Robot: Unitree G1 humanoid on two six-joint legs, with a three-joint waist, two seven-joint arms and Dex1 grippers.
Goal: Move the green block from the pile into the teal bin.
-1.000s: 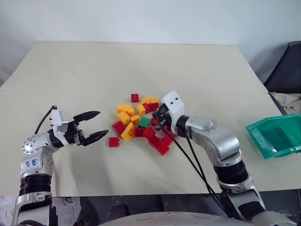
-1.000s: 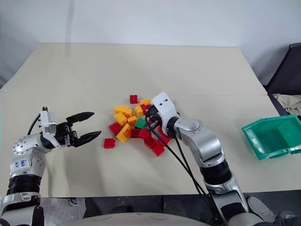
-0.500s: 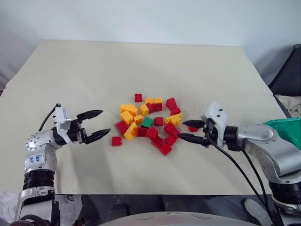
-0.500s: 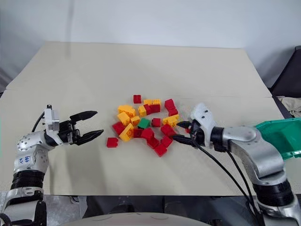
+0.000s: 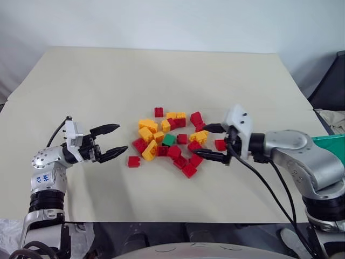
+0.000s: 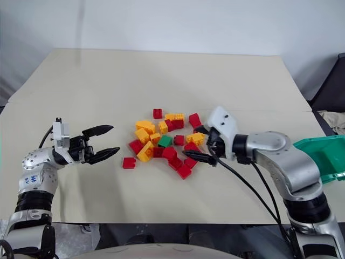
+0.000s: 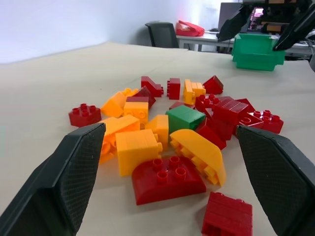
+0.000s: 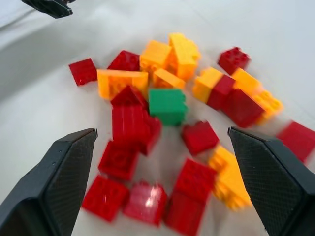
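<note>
- Two black fingers of the right gripper (image 5: pixel 214 143) stand spread wide with nothing between them, pointing toward the pile (image 5: pixel 170 141) from its right edge.
- Just past the lower fingertip lie red bricks at the pile's near right edge; one lone red brick (image 5: pixel 220 144) lies on the table below the raised gripper, seen through the gap between the fingers, and touches neither finger.
- Further out from the right gripper, near the middle of the pile, lies the green block (image 5: pixel 168 140), resting on the table (image 5: pixel 161 75) among red and orange-yellow bricks; in the right wrist view it (image 8: pixel 168 105) sits straight ahead between the two spread fingers, untouched.
- Behind the right gripper, past its forearm at the table's right edge, stands the teal bin (image 5: pixel 330 147), well apart from the pile.
- On the other side of the pile, the left gripper (image 5: pixel 114 140) hovers with its fingers also parted and empty, pointing toward the bricks.
- Nearest its tips is a single red brick (image 5: pixel 133 161), lying slightly apart from the rest at the pile's left edge.
- In the left wrist view the green block (image 7: pixel 185 118) lies beyond a curved orange-yellow brick (image 7: pixel 199 153) and a rounded red one (image 7: pixel 166 178), with the teal bin (image 7: pixel 257 51) far beyond.
</note>
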